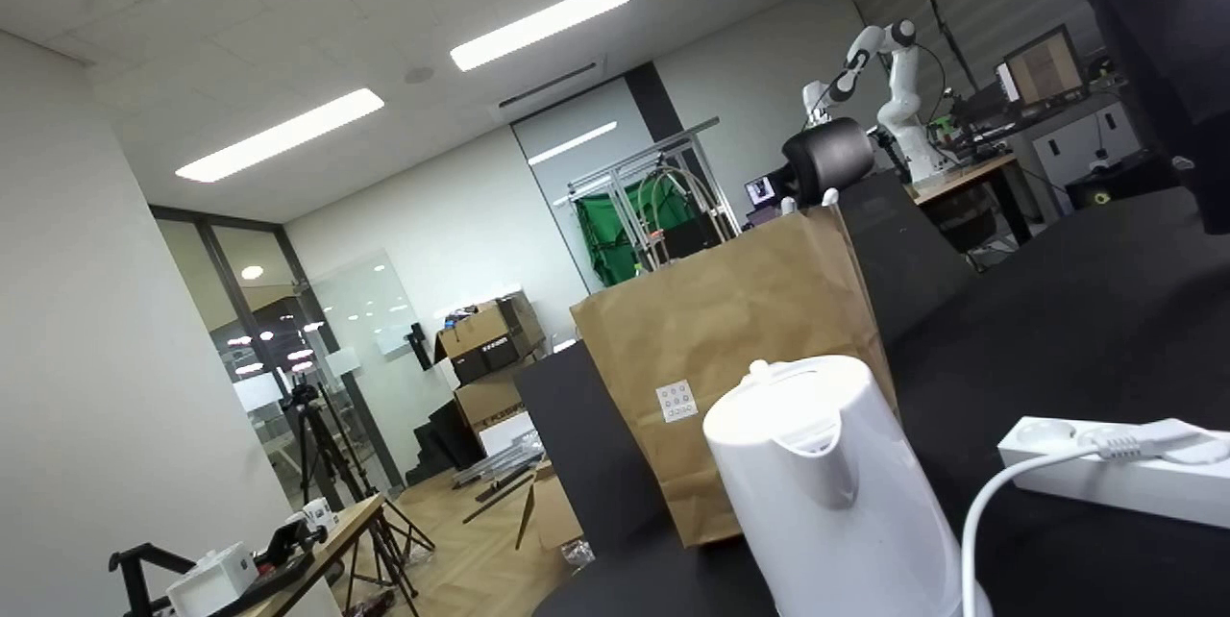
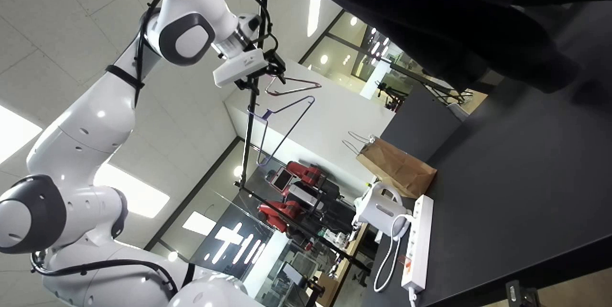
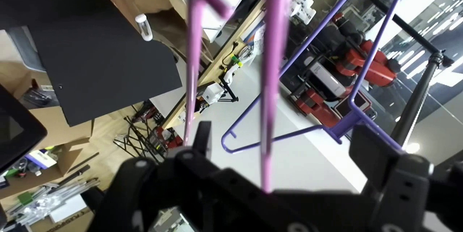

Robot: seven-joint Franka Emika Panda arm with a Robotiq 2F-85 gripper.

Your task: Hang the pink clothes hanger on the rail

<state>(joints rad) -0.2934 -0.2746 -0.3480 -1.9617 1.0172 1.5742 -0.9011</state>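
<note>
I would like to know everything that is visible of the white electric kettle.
The white electric kettle has a smooth body that looks like plastic. Its lid appears closed, with a pointed spout at the rim; an exterior view shows a looped handle and a small greyish oval mark on its side. It stands upright on the dark table, near the brown paper bag and the white power strip. Whether it touches either, I cannot tell; its contents and underside are hidden.
</note>
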